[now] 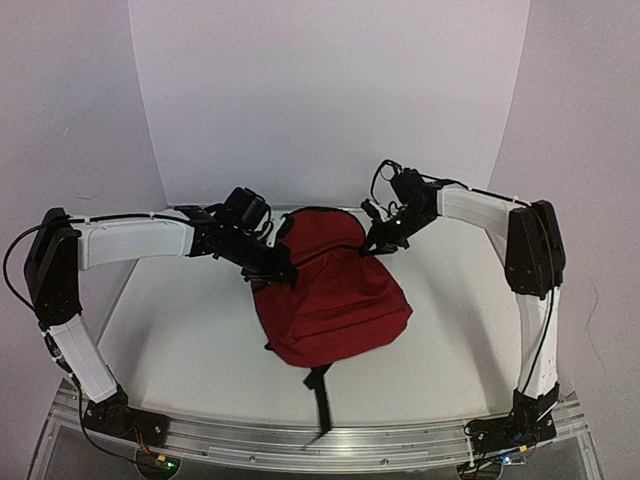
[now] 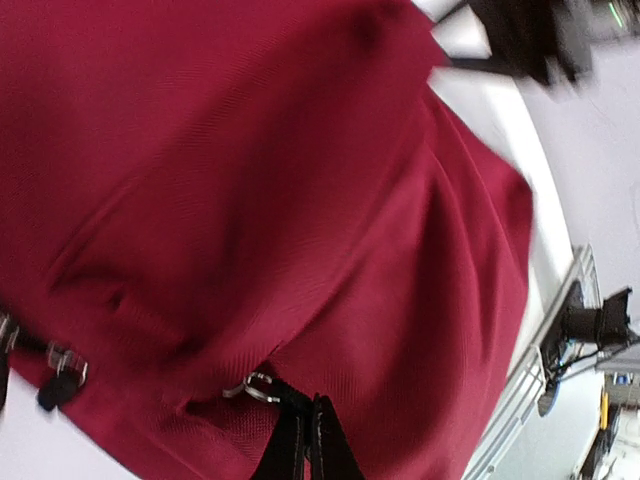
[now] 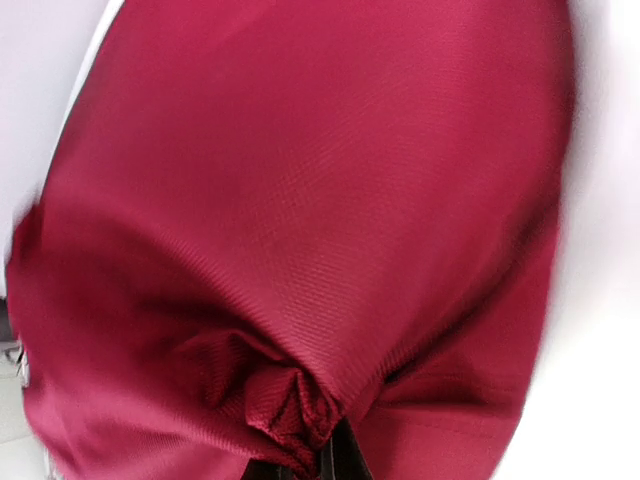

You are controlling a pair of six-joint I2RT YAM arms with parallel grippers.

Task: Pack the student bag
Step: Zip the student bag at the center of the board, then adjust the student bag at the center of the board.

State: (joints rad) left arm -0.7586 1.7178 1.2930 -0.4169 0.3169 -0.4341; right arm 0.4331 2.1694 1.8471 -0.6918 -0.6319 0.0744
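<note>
At the middle of the table [image 1: 180, 340] lies the dark red student bag [image 1: 335, 290]. The left gripper [image 1: 278, 268] pinches a zipper pull and the right gripper [image 1: 378, 243] its fabric, at opposite sides. I'd move both together, or a thin fold may slip free.

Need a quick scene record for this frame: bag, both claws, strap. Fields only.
bag: dark red student bag, on the white table
left claw: shut, pinching a black zipper pull on the bag's left side
right claw: shut on bunched fabric, bag's right side
strap: black strap trails toward the near table edge
</note>
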